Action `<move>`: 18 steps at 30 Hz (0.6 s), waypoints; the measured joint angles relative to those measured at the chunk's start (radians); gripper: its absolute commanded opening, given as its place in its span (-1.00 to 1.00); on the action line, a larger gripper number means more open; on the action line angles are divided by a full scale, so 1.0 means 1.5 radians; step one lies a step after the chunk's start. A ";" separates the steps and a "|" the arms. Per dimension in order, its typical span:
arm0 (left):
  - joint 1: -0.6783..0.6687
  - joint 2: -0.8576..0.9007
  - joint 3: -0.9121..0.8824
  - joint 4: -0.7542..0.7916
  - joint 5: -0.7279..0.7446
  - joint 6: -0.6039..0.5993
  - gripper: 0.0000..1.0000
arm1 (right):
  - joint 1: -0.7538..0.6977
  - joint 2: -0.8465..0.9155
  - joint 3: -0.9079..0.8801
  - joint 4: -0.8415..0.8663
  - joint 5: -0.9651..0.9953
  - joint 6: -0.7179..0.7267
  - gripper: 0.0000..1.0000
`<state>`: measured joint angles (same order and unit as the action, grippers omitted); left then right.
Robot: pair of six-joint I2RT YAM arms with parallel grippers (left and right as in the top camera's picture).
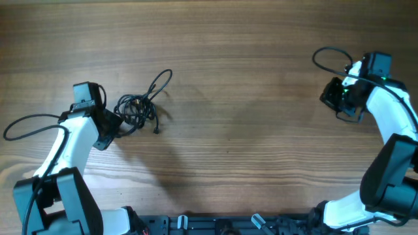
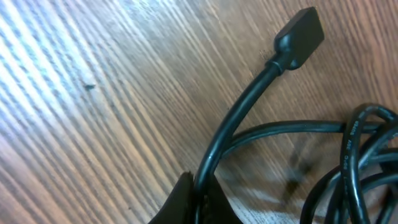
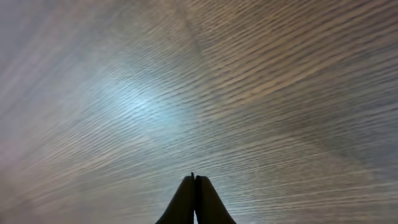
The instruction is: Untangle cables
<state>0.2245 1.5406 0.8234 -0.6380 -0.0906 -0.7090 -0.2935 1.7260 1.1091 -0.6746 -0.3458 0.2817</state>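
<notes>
Black rubber-sheathed cord is pinched in the left pincer [image 2: 198,198]; the right pincer [image 3: 194,185] is closed with nothing in it.

The left pincer's dark fingers are clamped narrowly on one smooth, round strand of the cables [image 1: 135,108]. From the tips the strand curves up and away to a flat, rectangular moulded plug [image 2: 300,36] that lies on the wood. Just beside it, more strands with faint printed lettering curl over one another. From overhead the cables form a tight knot on the left side of the table [image 3: 199,93], touching the left pincer, with one loose loop reaching away from the robot and a short tail ending in a small connector. The right pincer's tips are pressed together over bare, fine-grained, softly shiny brown wood at the far right, well apart from the cables.
</notes>
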 measured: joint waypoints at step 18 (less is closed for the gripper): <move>-0.188 0.000 -0.002 0.107 0.229 0.248 -0.92 | 0.350 0.000 0.000 0.087 -0.147 0.093 0.99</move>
<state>-0.0574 1.5406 0.8200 -0.4782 0.2535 -0.3370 0.2317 1.7260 1.1091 -0.5442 -0.5659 0.4213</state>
